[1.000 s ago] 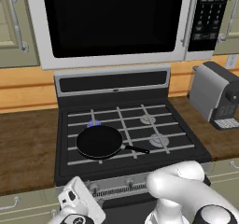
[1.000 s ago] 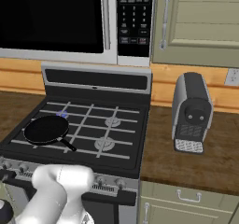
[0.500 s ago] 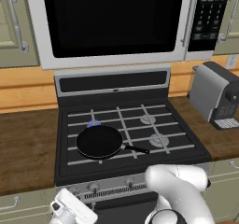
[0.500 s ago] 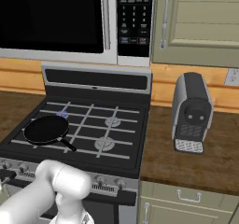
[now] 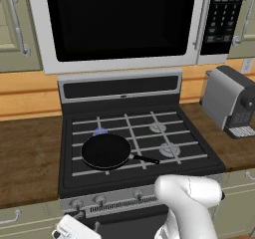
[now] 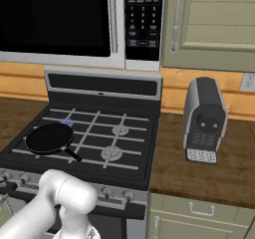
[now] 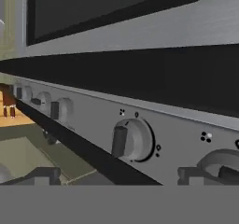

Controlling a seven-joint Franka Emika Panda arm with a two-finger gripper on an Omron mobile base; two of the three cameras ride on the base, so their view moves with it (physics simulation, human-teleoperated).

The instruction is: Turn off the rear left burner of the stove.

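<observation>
Your gripper (image 5: 69,228) sits low, just in front of the stove (image 5: 134,180) at its left end, and I cannot tell how far open it is or whether it holds anything. Further right and back on the stove, the rear left burner (image 5: 100,131) burns blue behind the frying pan (image 5: 106,151). Centre on one knob (image 7: 133,139) of the front strip, but first confirm it serves that burner.

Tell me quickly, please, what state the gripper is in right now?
Gripper: low at the stove's front left corner, near a knob. Whether it is open or shut cannot be told; it holds nothing visible.
</observation>
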